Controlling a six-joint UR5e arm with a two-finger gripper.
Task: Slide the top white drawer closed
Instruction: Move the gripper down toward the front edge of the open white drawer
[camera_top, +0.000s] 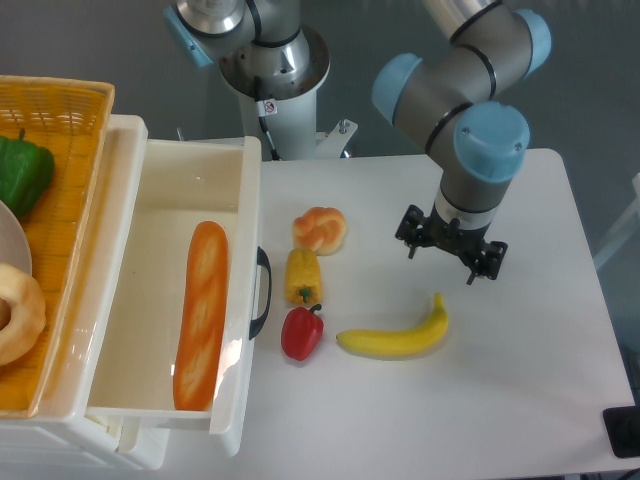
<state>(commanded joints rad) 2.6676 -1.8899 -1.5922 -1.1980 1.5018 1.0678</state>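
Observation:
The top white drawer (251, 200) stands pulled far out of the cabinet at the left, with a long baguette (201, 315) lying inside it. Its black arched handle (262, 292) faces right toward the table. My gripper (450, 250) hangs over the table well to the right of the drawer, above the banana, and holds nothing. Seen from above, its black fingers show on both sides of the wrist, spread wide open.
A bread roll (320, 229), a yellow pepper (302, 275) and a red pepper (302, 332) lie in a column just right of the handle. A banana (395, 335) lies below the gripper. An orange woven basket (45, 230) with a green pepper sits on the cabinet top.

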